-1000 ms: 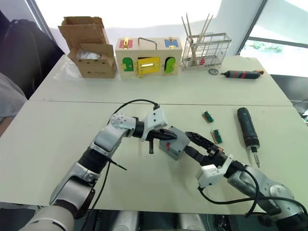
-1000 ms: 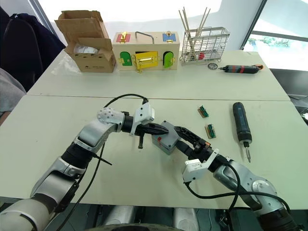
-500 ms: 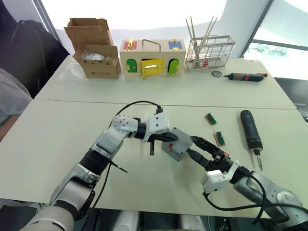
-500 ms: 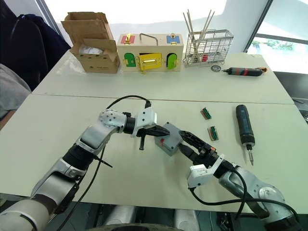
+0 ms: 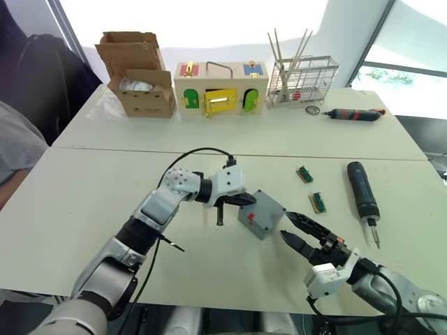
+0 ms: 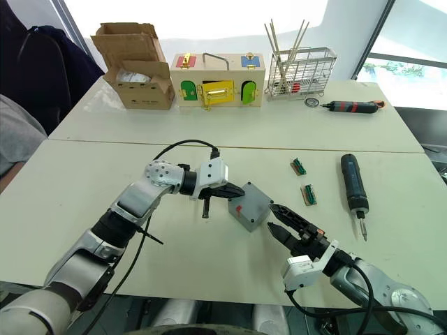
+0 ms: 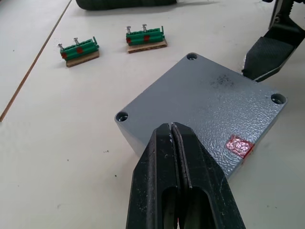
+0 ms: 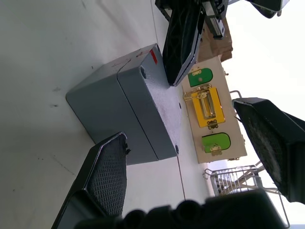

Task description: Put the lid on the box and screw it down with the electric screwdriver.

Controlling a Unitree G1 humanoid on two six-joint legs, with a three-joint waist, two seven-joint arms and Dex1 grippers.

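The grey box, with a small red mark on its side, sits on the near table, turned at an angle. The lid lies on top of it, and its corner screw holes look empty. My left gripper is shut with nothing between its fingers; its tip is at the lid's near-left edge. My right gripper stands open just right of the box and nearer the front edge, apart from it. The electric screwdriver lies on the table to the right, out of both grippers.
Two green screw holders lie between the box and the screwdriver. On the far table stand a cardboard box, a wooden box with coloured doors and a wire basket. A red-and-black screwdriver lies there too.
My right gripper has drawn back from the box toward the front edge and no longer straddles it. The left gripper stays at the lid.
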